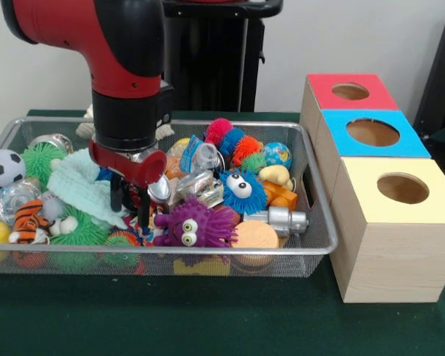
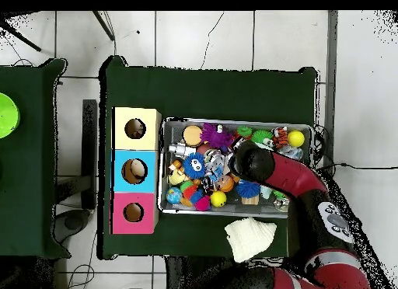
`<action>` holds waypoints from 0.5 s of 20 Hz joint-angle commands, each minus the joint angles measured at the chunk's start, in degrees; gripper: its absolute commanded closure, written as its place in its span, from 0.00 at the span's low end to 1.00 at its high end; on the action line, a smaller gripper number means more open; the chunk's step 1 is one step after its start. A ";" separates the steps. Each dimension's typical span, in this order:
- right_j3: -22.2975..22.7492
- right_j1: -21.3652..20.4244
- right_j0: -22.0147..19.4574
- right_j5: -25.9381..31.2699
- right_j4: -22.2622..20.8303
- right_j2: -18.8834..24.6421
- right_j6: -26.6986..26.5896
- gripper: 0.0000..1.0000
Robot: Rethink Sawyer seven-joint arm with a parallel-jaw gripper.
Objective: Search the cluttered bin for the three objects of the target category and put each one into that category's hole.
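Note:
A wire mesh bin (image 1: pixel 320 215) holds a heap of toys. My gripper (image 1: pixel 130 204) reaches down into the left-middle of the heap. Its two black fingers (image 1: pixel 116 196) stand apart, open, straddling small red and white items that I cannot identify. A purple furry monster (image 1: pixel 193 226) lies just right of the fingers, and a pale green cloth (image 1: pixel 81 185) just left. A blue furry monster (image 1: pixel 242 191) sits further right. Three boxes with round holes stand beside the bin: red (image 1: pixel 348 93), blue (image 1: pixel 372 132) and yellow (image 1: pixel 402 189). From overhead the arm (image 2: pixel 256 163) hides the gripper.
Also in the bin are a soccer ball (image 1: pixel 4 167), a tiger toy (image 1: pixel 28 221), a green spiky ball (image 1: pixel 43 159), an orange disc (image 1: pixel 256 236), a silver cylinder toy (image 1: pixel 282 220) and a globe ball (image 1: pixel 278 154). A white cloth (image 2: pixel 250 238) lies outside the bin (image 2: pixel 163 165).

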 commanded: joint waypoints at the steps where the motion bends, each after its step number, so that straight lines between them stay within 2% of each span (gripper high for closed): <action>1: 0.29 1.11 1.25 -1.92 4.12 0.73 11.39 0.00; 6: 0.00 1.66 1.49 -1.36 5.83 1.08 11.12 0.00; 10: 1.23 2.68 1.73 -4.03 7.79 3.60 12.20 0.00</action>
